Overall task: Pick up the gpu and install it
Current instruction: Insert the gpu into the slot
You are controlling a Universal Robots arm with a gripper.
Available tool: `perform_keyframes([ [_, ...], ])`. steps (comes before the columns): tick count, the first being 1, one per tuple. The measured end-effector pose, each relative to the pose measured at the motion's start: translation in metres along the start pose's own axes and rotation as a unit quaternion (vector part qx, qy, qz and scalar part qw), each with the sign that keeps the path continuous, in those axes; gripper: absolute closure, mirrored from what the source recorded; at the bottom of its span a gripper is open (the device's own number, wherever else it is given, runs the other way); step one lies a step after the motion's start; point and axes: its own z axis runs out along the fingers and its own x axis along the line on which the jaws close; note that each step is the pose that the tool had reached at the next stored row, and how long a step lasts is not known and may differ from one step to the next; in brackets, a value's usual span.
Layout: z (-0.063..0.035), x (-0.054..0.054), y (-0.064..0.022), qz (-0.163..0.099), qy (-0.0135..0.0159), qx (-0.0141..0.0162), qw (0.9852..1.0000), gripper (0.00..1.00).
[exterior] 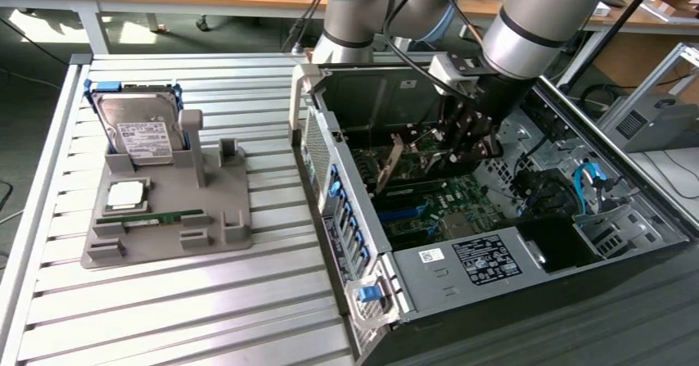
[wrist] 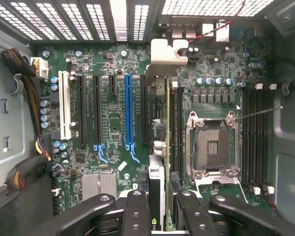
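Observation:
My gripper (exterior: pixel 464 137) is down inside the open computer case (exterior: pixel 361 219), over the motherboard (exterior: pixel 437 206). It is shut on the gpu (wrist: pixel 157 162), a thin dark card seen edge-on between the two black fingers (wrist: pixel 137 211). The card's silvery bracket (wrist: pixel 168 51) points at the case's slotted rear wall. The card hangs along a black slot between the long blue slot (wrist: pixel 129 113) and the CPU socket (wrist: pixel 212 147). In the exterior view the gpu (exterior: pixel 421 160) stands upright under the gripper. Whether its edge touches the slot I cannot tell.
A grey holder (exterior: pixel 164 219) on the slatted table at the exterior view's left carries a hard drive (exterior: pixel 137 128), a green memory stick (exterior: pixel 151 216) and a chip (exterior: pixel 126 194). Cable bundles (wrist: pixel 24 167) and the case walls hem in the motherboard.

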Motion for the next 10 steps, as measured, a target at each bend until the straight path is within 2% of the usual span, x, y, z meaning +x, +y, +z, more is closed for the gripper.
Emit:
perform_keyframes([
  [10,0.0008,0.0044,0.001,0.0,0.0,0.0,1.0,0.73],
])
